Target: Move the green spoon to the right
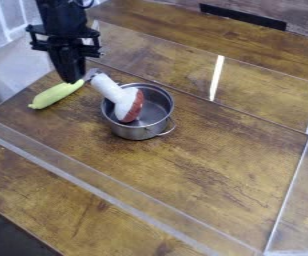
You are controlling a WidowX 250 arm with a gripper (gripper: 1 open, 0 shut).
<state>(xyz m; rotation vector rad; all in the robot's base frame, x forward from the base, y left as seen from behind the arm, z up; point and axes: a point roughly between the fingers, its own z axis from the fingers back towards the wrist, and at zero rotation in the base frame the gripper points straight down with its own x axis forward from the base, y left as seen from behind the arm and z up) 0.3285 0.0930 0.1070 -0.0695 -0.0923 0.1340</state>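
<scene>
single view, high above the table, angled down (fairly near)

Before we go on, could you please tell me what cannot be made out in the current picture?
- Camera view: the bottom inside the round metal pot, partly covered by the white, thick-handled utensil.
- Camera view: the black gripper's fingertips, too small and dark to separate.
- Camera view: the robot arm's upper part, cut off by the top edge.
</scene>
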